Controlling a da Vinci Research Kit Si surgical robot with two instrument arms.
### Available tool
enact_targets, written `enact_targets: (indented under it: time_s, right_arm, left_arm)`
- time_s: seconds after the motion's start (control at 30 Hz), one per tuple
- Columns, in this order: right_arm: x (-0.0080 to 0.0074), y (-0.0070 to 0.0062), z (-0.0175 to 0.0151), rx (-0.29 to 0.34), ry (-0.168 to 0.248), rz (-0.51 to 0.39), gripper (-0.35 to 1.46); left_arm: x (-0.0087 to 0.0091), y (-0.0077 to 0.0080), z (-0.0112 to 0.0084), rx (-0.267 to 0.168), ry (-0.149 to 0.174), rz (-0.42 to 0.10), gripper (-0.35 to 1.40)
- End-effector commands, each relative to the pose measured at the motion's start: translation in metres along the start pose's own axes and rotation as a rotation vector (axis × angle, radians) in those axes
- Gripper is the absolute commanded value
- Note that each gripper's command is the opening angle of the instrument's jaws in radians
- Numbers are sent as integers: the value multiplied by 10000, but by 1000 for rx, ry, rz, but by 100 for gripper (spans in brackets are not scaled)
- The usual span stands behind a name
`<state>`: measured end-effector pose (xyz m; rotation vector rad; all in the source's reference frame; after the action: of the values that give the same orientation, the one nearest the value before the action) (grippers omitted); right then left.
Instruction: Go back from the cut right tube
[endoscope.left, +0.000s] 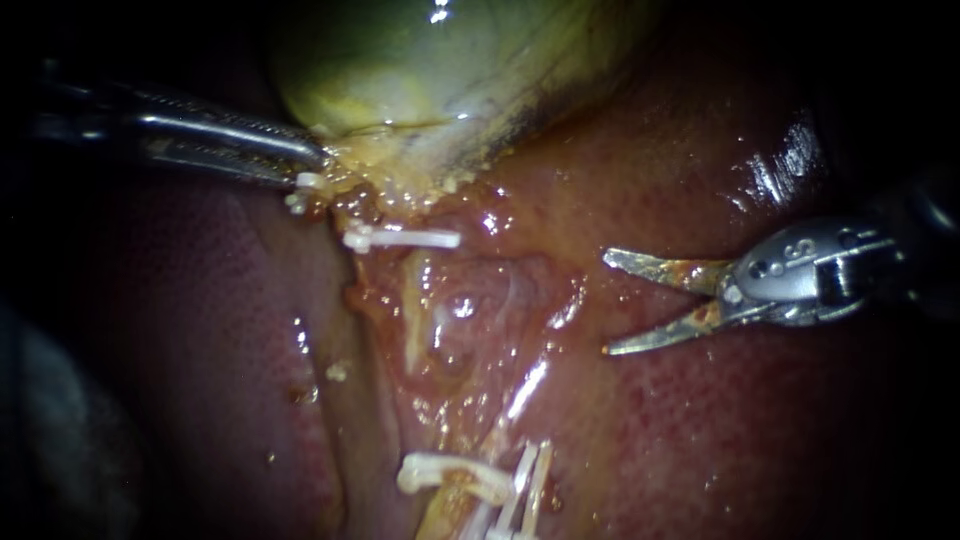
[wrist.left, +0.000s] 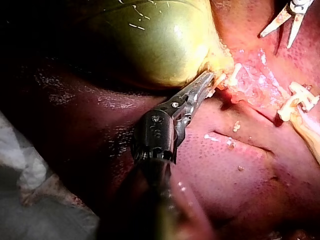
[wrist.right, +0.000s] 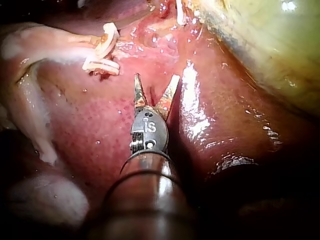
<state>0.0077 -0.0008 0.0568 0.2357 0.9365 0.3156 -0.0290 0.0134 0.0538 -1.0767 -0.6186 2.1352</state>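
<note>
At the gallbladder's edge: left instrument (endoscope.left: 312, 168), jaws closed on gallbladder (endoscope.left: 400, 70) tissue.
Over the liver (endoscope.left: 700, 430): right instrument (endoscope.left: 606, 304), jaws spread wide, holding nothing.
Tube (endoscope.left: 415, 320): pale strand under a clip (endoscope.left: 400, 238), well apart from the right jaws; which tube, cannot tell.
Clips (endoscope.left: 500, 480): a cluster lower down.

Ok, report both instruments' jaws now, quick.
Left instrument: shut on the gallbladder at its edge.
Right instrument: open, holding nothing.
</note>
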Motion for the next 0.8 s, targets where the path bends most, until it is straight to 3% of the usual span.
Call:
enact_targets:
  time_s: [0.03, 0.43, 0.8]
  right_arm:
    - [-1, 0, 1, 2, 1, -5, 145]
    - [-1, -1, 1, 5, 2, -5, 145]
    - [-1, -1, 0, 5, 2, -5, 145]
  left_arm:
    - [-1, 0, 4, 3, 1, 0, -35]
    - [-20, -5, 57, -9, -3, 13, -35]
    - [-23, -3, 64, -14, -7, 16, -35]
